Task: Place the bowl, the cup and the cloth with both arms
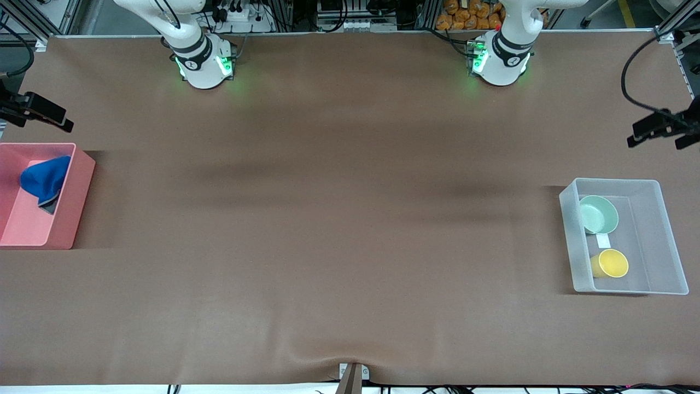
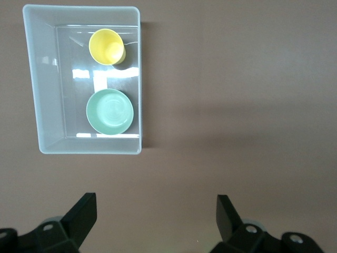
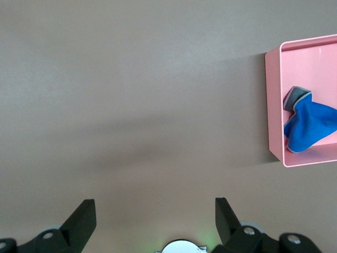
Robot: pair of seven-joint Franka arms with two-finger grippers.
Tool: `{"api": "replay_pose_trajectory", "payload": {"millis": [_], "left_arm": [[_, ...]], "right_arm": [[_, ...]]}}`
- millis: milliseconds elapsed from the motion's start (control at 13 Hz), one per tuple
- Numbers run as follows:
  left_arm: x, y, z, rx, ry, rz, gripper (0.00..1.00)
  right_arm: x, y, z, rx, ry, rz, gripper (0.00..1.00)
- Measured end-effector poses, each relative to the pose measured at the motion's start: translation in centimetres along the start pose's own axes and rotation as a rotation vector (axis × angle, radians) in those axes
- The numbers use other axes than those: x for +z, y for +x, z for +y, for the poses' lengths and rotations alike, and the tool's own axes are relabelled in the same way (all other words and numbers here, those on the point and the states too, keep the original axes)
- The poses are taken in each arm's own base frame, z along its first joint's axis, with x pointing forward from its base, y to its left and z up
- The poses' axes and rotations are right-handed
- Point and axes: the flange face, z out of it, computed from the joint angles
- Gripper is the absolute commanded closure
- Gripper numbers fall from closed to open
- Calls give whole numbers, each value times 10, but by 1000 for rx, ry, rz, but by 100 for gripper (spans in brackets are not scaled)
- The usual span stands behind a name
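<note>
**Everything binned, both arms hanging high**

And here we are with all three items sitting in containers. The bowl (image 1: 599, 214) lies in the clear bin (image 1: 667, 235) toward the left arm's end of the worktop (image 1: 339, 219), and the cup (image 1: 610, 264) is in there with it, standing upright, nearer the front camera than the bowl and not quite touching it. At the right arm's end, the cloth (image 1: 45, 179) is bunched up inside the pink bin (image 1: 76, 202), draped against its wall.

By the look of it, the placing is done, or close to it. If anything is left, it is only a matter of both arms settling back to rest; nothing on the open worktop needs a grasp.

As for pose: the left end effector (image 2: 156, 221) hangs high over bare worktop just beside the clear bin, released, fingers spread wide and holding nothing. The right end effector (image 3: 155, 221) mirrors it, high over bare worktop with the pink bin well off to one side, also released and empty. Both point straight down.
</note>
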Motion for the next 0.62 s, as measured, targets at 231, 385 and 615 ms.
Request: {"api": "replay_pose_trajectory", "payload": {"millis": [231, 385, 615], "left_arm": [[-5, 7, 2, 11, 9, 36, 0], [-10, 21, 10, 54, 21, 56, 0], [-12, 30, 26, 82, 26, 63, 0]], "right_arm": [[0, -1, -13, -26, -2, 0, 0], [0, -2, -18, -34, -3, 0, 0], [0, -1, -16, -31, -3, 0, 0]]}}
